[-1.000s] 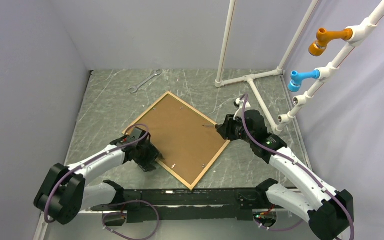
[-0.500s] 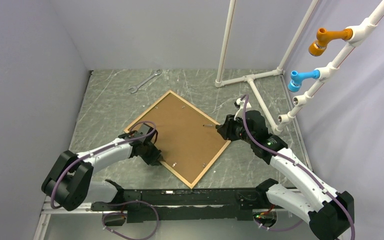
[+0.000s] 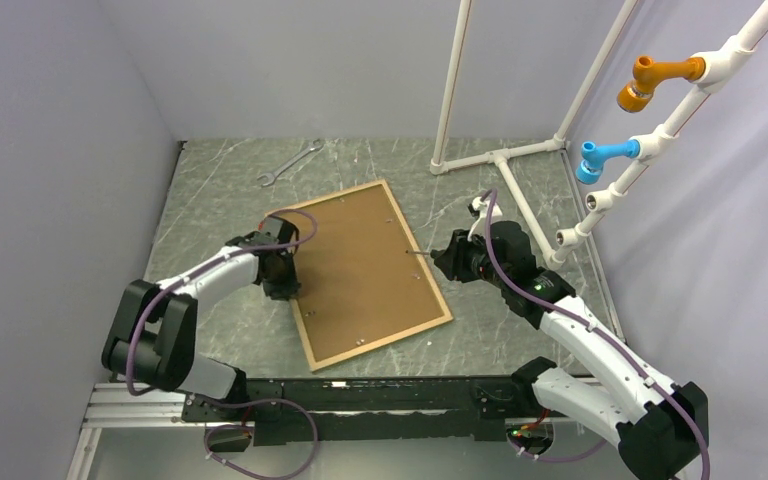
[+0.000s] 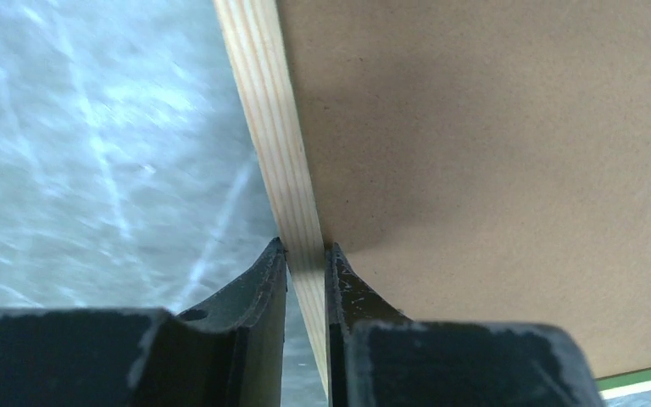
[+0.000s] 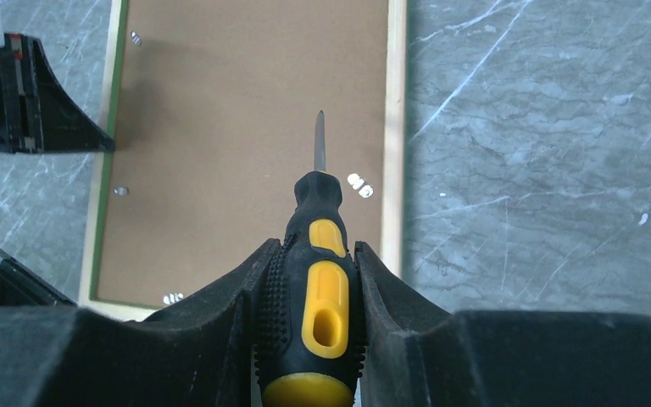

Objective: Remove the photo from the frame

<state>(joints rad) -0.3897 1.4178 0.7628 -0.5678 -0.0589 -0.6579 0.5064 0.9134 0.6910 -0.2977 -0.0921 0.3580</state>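
The light-wood, green-fronted rectangular picture frame (image 4: 275, 144) lay face down on the grey-green marbled tabletop (image 3: 210, 220), brown backing board (image 3: 360, 270) uppermost. The photo was hidden. Left gripper (image 4: 305, 254) pinched one rail. Right gripper (image 5: 315, 250) clamped a black-and-yellow screwdriver (image 5: 322, 297). Pale grey walls (image 3: 290, 60) enclosed the table.

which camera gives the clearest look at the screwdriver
The right wrist view: the screwdriver fills the centre, black-and-yellow handle clamped in the right gripper, shaft pointing over the frame. Top external shows only its thin shaft; the left wrist view shows none of it.
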